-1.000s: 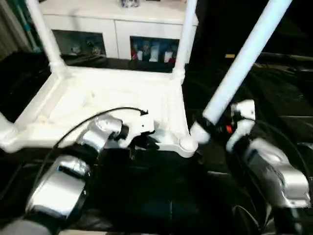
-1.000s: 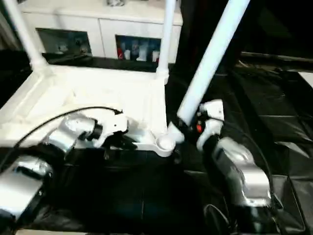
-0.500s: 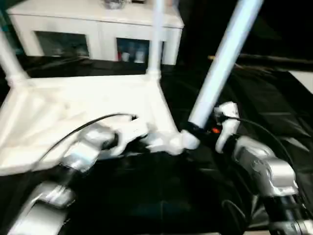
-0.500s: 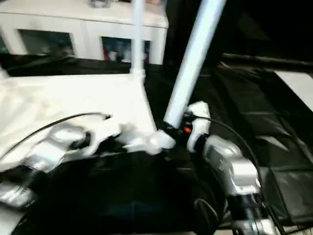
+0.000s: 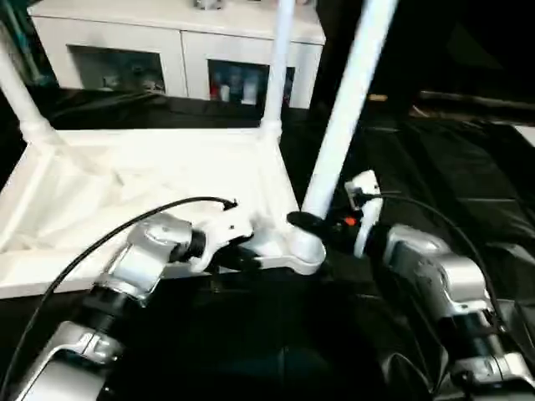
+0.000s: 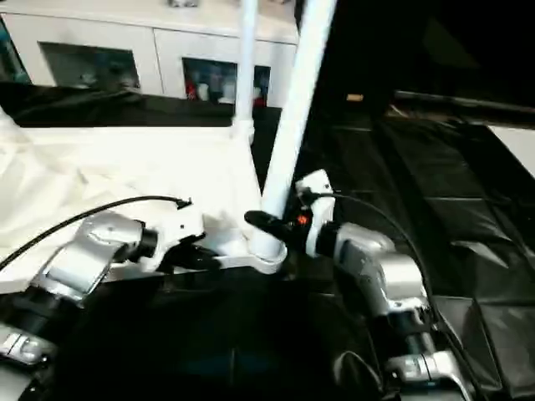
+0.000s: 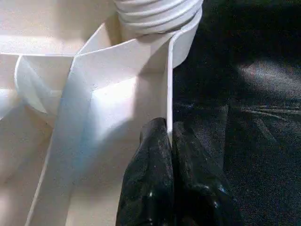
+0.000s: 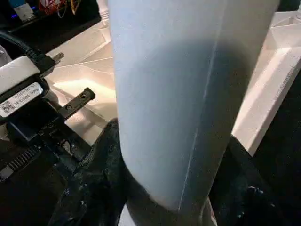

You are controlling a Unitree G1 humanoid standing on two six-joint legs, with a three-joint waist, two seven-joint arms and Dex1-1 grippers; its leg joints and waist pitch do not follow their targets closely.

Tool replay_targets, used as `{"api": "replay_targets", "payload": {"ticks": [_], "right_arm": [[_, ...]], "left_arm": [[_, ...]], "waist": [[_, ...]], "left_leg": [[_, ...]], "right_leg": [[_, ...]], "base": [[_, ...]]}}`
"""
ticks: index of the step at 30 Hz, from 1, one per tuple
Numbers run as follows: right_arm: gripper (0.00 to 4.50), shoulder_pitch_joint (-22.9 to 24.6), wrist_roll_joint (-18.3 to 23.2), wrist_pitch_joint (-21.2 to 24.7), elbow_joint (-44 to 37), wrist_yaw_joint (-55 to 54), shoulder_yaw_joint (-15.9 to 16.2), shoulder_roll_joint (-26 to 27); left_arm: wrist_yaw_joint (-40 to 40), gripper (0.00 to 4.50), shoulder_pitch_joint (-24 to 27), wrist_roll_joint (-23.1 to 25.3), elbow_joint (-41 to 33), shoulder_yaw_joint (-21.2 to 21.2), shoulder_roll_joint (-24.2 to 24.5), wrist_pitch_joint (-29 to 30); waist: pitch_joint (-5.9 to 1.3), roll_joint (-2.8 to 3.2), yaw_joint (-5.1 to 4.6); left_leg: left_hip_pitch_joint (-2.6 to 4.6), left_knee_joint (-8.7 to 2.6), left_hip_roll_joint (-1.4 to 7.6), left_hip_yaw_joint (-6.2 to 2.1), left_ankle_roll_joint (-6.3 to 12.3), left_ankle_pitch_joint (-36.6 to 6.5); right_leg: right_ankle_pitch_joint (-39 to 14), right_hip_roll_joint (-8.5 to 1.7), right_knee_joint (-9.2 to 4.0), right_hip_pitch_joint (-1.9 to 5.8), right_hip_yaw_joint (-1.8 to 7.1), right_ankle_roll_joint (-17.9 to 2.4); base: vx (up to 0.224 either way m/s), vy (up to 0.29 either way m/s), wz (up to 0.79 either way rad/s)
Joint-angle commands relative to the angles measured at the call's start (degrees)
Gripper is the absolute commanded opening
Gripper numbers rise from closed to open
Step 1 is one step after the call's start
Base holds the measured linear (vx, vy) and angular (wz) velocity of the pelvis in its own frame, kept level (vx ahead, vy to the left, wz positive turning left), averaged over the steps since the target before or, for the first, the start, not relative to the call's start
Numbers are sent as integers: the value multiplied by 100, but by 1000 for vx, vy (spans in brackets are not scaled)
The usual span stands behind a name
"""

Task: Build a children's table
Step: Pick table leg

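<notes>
The children's table (image 5: pixel 150 175) lies upside down on the black cover, its ribbed white underside facing up. Two legs stand in the far corners, the far left leg (image 5: pixel 21 92) and the far right leg (image 5: pixel 280 67). My right gripper (image 5: pixel 313 224) is shut on the near right leg (image 5: pixel 347 109) just above its lower end, which sits at the near right corner socket (image 5: pixel 303 251); the leg leans slightly right. Black fingers (image 8: pixel 94 188) flank the leg (image 8: pixel 188 94). My left gripper (image 5: pixel 247 257) is shut on the near rim (image 7: pixel 169 94) beside that socket.
A white cabinet (image 5: pixel 167 42) with glass doors stands behind the work table. The black-covered work table (image 5: pixel 468 150) stretches to the right of the white top. A black cable (image 5: pixel 125 230) arcs over my left forearm.
The camera has shifted. The held leg has swung from a strong rightward lean to nearly upright, and its lower end has moved from beside the corner socket onto it. My left gripper keeps its hold.
</notes>
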Motion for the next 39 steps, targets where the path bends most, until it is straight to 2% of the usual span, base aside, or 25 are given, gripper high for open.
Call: {"api": "replay_targets", "payload": {"ticks": [1,3,4,8,10,12,17,22,27,30,35,39], "right_arm": [[186,-107,-92,-87,273,20,27,31],[186,-146,-133,-149,398,33,39,48],[186,-150,-150,-164,447,37,37,42],[186,-82,-130,-94,391,76,23,-35],[186,-6,6,91,247,166,-44,-106],[186,30,19,139,143,244,-34,-172],[186,94,51,225,-107,459,13,-411],[186,43,-122,115,-103,418,46,-527],[186,-57,-245,-118,270,334,23,-426],[186,-116,-268,-218,470,238,-27,-352],[186,-174,-221,-368,695,181,-140,-230],[186,-102,-195,-417,676,360,-104,-230]], "left_arm": [[24,0,24,-93,85,-138,-111,126],[42,0,5,-97,100,-141,-133,143],[54,0,-13,-108,119,-134,-153,158],[76,0,-39,-133,163,-113,-144,163],[80,0,-60,-132,208,-101,-124,138],[82,0,-78,-138,252,-97,-113,121],[112,0,-165,-121,412,-117,-120,50],[88,0,-234,-132,488,-152,-131,-63],[90,0,-274,-134,563,-164,-160,-121],[86,0,-276,-143,579,-167,-173,-130],[56,0,-252,-168,566,-175,-150,-144],[49,0,-244,-171,571,-183,-142,-166]], "waist": [[-332,0,23],[-331,10,27],[-332,-12,24],[-336,-15,57],[-336,-17,70],[-332,-2,90],[-327,-9,104],[-325,9,109],[-340,7,99],[-341,7,104],[-328,15,97],[-332,14,94]], "left_leg": [[51,-386,70,9,27,-1252],[61,-386,74,10,28,-1265],[55,-383,73,11,38,-1243],[57,-376,71,13,89,-1131],[59,-376,71,13,97,-1129],[60,-379,68,13,87,-1163],[65,-382,67,12,52,-1247],[66,-390,72,1,-4,-1387],[57,-381,69,0,-17,-1320],[61,-377,70,3,-7,-1298],[67,-392,72,-1,-21,-1464],[64,-393,74,-6,-27,-1458]], "right_leg": [[-818,-179,-347,271,101,-1206],[-848,-180,-353,260,101,-1206],[-824,-178,-349,267,100,-1206],[-690,-174,-335,274,99,-1203],[-679,-171,-333,281,99,-1198],[-733,-168,-344,281,100,-1172],[-881,-171,-367,272,100,-1137],[-1119,-182,-387,260,99,-1083],[-931,-177,-364,262,94,-1137],[-886,-181,-359,260,94,-1179],[-1098,-185,-386,256,95,-1153],[-1086,-179,-382,261,95,-1128]], "base": [[0,0,0],[0,0,0],[0,0,0],[0,0,0],[0,0,0],[0,0,0],[0,0,0],[0,0,0],[0,0,0],[0,0,0],[0,0,0],[0,0,0]]}}
